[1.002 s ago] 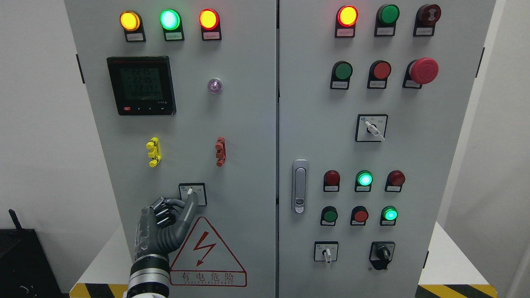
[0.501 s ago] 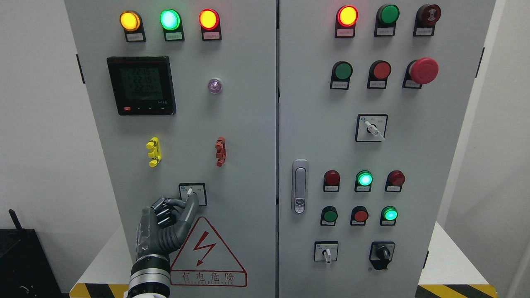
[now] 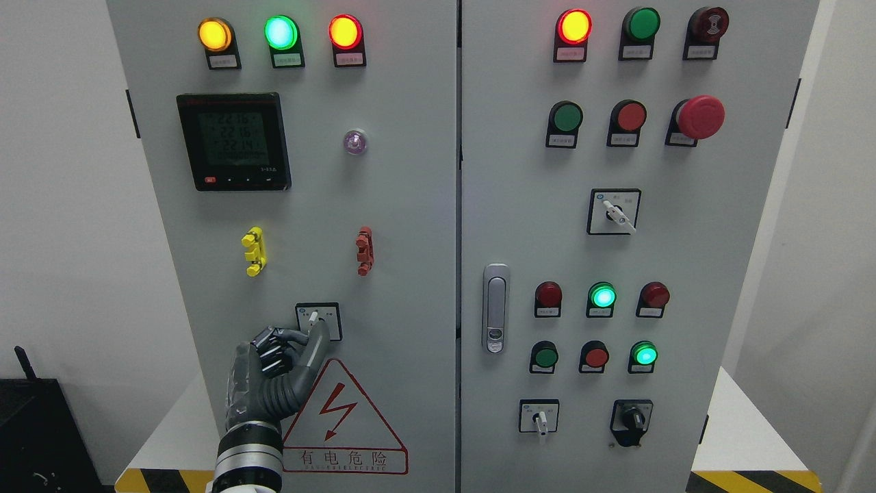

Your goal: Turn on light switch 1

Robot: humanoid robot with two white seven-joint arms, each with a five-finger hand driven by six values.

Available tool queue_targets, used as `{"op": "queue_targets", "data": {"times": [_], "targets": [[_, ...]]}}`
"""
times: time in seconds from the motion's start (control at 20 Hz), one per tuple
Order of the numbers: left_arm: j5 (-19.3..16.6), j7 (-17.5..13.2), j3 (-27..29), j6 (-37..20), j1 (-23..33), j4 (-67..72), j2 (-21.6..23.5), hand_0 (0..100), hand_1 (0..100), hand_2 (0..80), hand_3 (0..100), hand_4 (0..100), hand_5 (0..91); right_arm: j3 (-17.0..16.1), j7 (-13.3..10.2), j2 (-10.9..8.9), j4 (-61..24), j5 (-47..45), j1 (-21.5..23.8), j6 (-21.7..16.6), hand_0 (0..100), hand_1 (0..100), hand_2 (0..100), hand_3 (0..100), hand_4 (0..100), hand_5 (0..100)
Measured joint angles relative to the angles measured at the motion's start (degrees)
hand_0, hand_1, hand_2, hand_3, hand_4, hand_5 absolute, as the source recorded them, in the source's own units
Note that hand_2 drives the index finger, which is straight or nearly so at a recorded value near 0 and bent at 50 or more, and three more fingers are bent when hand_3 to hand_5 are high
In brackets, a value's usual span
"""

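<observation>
The selector switch [image 3: 318, 320] sits on a small white plate low on the left cabinet door [image 3: 410, 205], its white lever pointing up and slightly left. My left hand [image 3: 298, 338] comes up from the bottom edge, just below and left of the switch. One long digit is stretched up, and its tip rests against the switch's lower part. The other fingers [image 3: 272, 349] are curled into the palm and hold nothing. My right hand is out of view.
Above the switch are a yellow clip [image 3: 254, 251], a red clip [image 3: 365, 250], a black meter [image 3: 233, 141] and three lit lamps. The right door [image 3: 684, 260] carries buttons, lamps, selector switches and a handle [image 3: 495, 308]. A hazard triangle sticker [image 3: 342, 421] lies beside my wrist.
My left hand has stayed in place, and its stretched digit's tip still rests at the same spot on the switch. The lever has not visibly turned.
</observation>
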Motion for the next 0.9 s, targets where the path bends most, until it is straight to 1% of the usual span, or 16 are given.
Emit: {"op": "queue_targets", "data": {"times": [0.65, 0.9], "targets": [[0.0, -0.1, -0.12, 0.0, -0.04, 0.07, 0.0, 41, 60, 59.5, 98, 98, 88.4, 0.0, 0.0, 0.0, 0.0, 0.0, 0.0, 0.0, 0, 0, 0, 0, 0, 0], [0.0, -0.12, -0.14, 0.02, -0.03, 0.09, 0.0, 47, 58, 59.2, 98, 98, 88.4, 0.0, 0.0, 0.0, 0.0, 0.0, 0.0, -0.01, 0, 0, 0, 0, 0, 0]]}}
